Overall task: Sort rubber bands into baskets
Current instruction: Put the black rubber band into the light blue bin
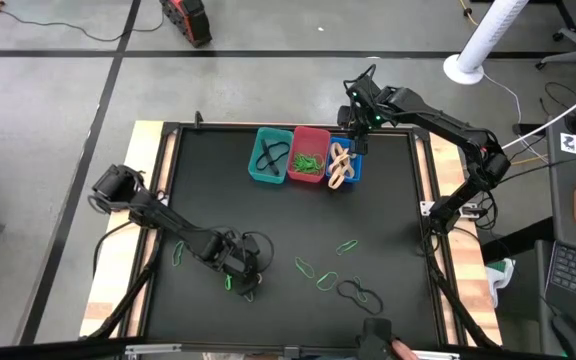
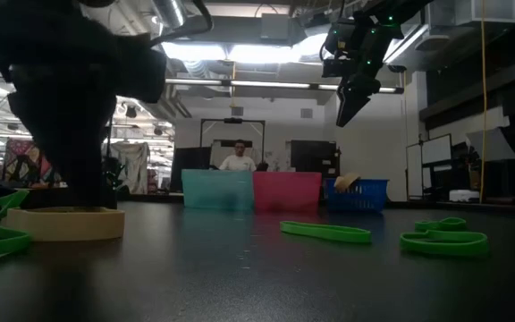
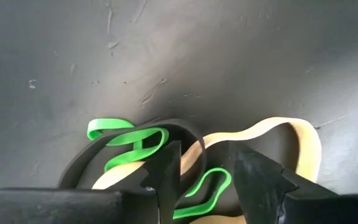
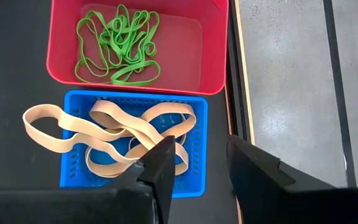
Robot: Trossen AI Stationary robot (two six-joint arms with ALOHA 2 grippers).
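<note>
My left pincer [image 3: 207,168] stood parted, empty, over a tan band [image 3: 291,134] tangled with green [image 3: 126,134] and black [image 3: 179,127] bands. Closing there risked lifting all three colours together.

A robotics lab or workshop: behind the black counter [image 2: 257,268] the low view shows an open hall with bare ceiling ducts [image 2: 240,36], strip lights and equipment racks, and a person [image 2: 237,157] seated there. Around the counter, concrete floor [image 1: 48,110] with cables.
</note>
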